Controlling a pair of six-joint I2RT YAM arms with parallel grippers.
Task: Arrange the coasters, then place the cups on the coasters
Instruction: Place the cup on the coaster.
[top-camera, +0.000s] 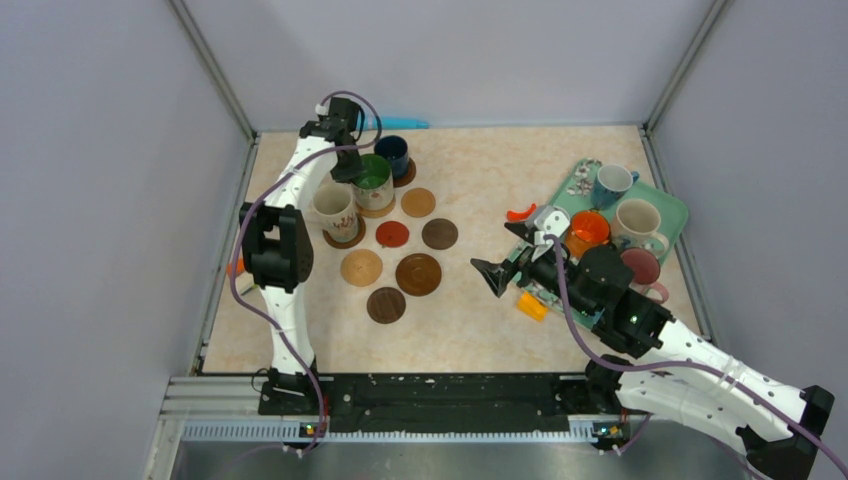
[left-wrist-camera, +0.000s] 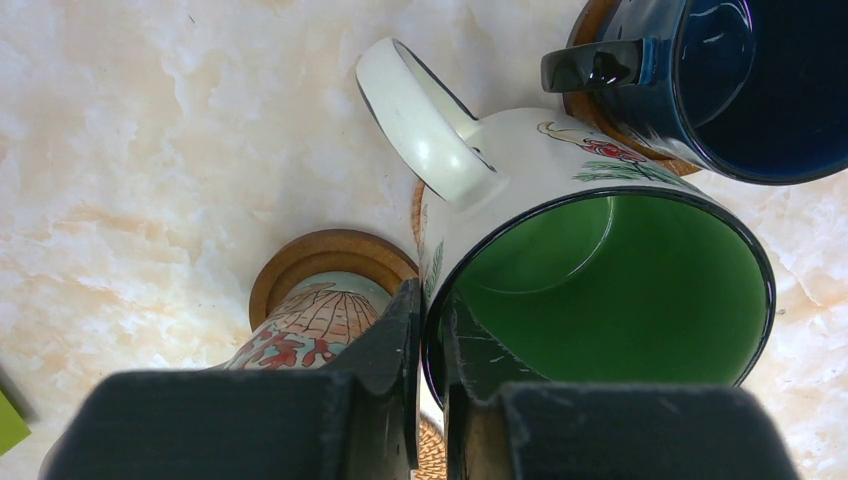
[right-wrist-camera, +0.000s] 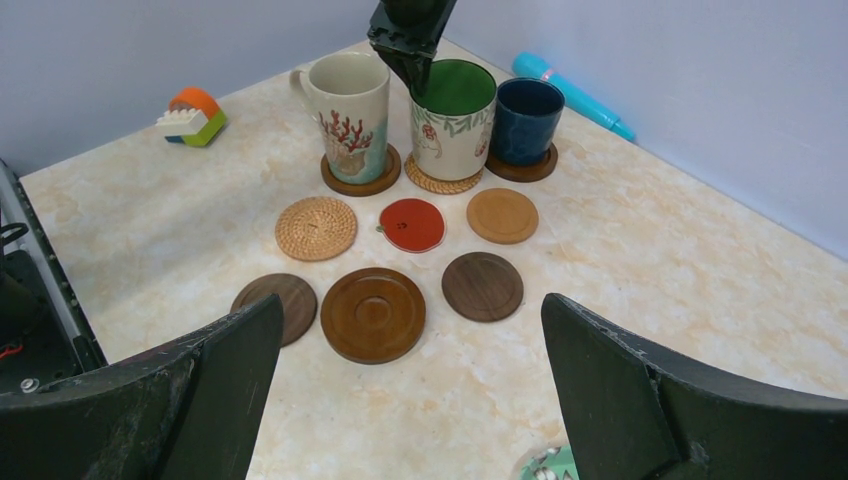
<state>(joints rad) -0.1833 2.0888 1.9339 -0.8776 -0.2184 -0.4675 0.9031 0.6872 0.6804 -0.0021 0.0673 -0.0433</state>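
Three cups stand on coasters at the back left: a cream coral-print cup (top-camera: 335, 210) (right-wrist-camera: 350, 105), a green-lined floral cup (top-camera: 373, 183) (left-wrist-camera: 600, 280) (right-wrist-camera: 453, 120) and a dark blue cup (top-camera: 392, 153) (left-wrist-camera: 740, 80). My left gripper (top-camera: 352, 172) (left-wrist-camera: 432, 330) pinches the green-lined cup's rim, one finger inside and one outside. Several bare coasters lie in front, among them a red one (top-camera: 392, 234) (right-wrist-camera: 412, 224), a woven one (right-wrist-camera: 316, 228) and a large ridged brown one (top-camera: 418, 274) (right-wrist-camera: 373, 313). My right gripper (top-camera: 492, 276) (right-wrist-camera: 410, 310) hovers open and holds nothing.
A teal tray (top-camera: 670, 205) at the right holds light blue (top-camera: 610, 183), orange (top-camera: 588, 230), cream (top-camera: 637, 220) and pink (top-camera: 642, 266) cups. An orange block (top-camera: 531, 306) lies beside the right arm. A teal pen (right-wrist-camera: 570, 90) lies along the back wall, and a toy block (right-wrist-camera: 192, 115) at far left.
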